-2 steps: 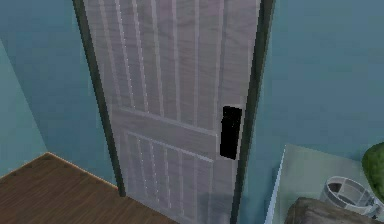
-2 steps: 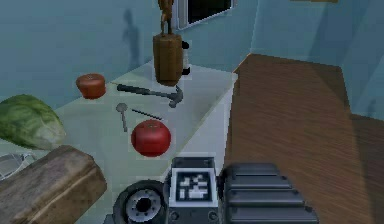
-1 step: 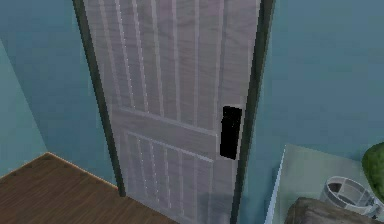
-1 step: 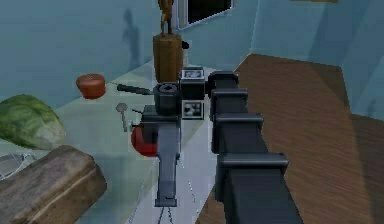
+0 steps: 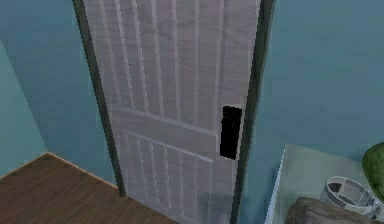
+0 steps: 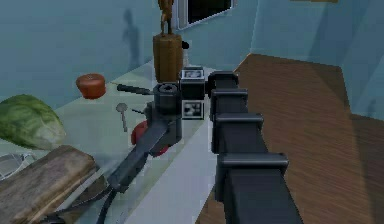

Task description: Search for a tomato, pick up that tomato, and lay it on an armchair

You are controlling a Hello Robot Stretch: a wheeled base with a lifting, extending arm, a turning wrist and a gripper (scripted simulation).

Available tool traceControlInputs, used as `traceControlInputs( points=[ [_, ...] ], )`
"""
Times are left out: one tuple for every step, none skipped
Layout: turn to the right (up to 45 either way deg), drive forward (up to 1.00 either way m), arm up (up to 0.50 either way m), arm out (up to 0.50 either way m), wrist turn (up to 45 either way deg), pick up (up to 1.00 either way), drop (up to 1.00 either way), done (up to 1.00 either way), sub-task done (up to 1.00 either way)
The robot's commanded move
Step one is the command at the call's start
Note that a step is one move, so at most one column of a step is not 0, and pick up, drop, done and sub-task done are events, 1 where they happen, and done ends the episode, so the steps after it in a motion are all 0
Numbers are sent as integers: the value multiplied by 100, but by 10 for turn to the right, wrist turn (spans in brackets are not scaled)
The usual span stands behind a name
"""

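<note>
Teal-walled room with a wood floor (image 6: 300, 85). In the forward view a pale panelled door (image 5: 165, 90) stands ahead and the corner of a light table (image 5: 300, 170) sits at that view's lower right. In the arm side view the arm (image 6: 250, 165) reaches over the same table, and the end effector (image 6: 130, 168) hangs low over it, fingers pointing down-left toward a bread loaf (image 6: 45, 180). The tomato (image 6: 91, 85) sits on the table near its far edge, up and left of the end effector and apart from it; it is round, so no long axis matters. A second red blob (image 6: 148, 130) lies right behind the end effector's body, half hidden; cannot tell if it is another tomato, or if the fingers touch it. Cannot tell how wide the end effector stands or whether it holds anything, since things lie on the table at and behind it. Around: a lettuce (image 6: 25, 118) to the left, below the tomato in the picture; a small metal item (image 6: 124, 110) between the tomato and the end effector; a tall brown statue (image 6: 167, 55) just above the wrist. Judgement: the step is the reach to grasp. The red blob is the nearer target. Going for the far tomato means crossing the metal item, with the statue close to the arm and the likeliest thing to knock. The armchair step comes after.
</note>
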Motion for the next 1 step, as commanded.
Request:
traceControlInputs(
  points=[
    [0,0,0,0,450,0,0,0,0]
  ],
)
